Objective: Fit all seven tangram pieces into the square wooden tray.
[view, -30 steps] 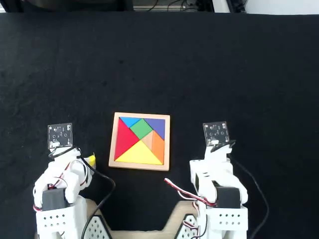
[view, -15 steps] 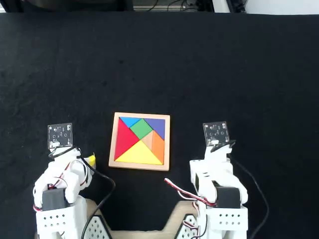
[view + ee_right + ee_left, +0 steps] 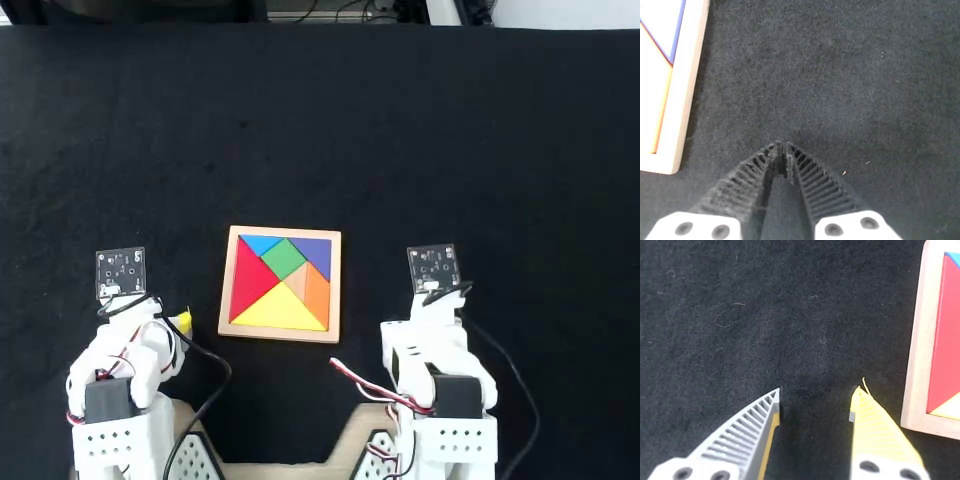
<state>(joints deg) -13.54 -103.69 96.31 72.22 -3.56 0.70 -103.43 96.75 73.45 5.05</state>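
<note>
Filled tray between two arms on the black surface [image 3: 450, 130].
At lower left of the high view, the left pincer [image 3: 817, 390] is spread and holds nothing, just beside the square wooden tray [image 3: 226, 290]. The tray lies at lower centre with the tangram pieces [image 3: 252, 285] flat inside it, seemingly all seven, though the pale one is hard to make out. At lower right, the right pincer [image 3: 782, 148] is pressed together, empty.

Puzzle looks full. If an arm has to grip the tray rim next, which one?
Left, probably. The left gripper is open and close beside the tray rim; the right gripper is shut and would need opening first.
</note>
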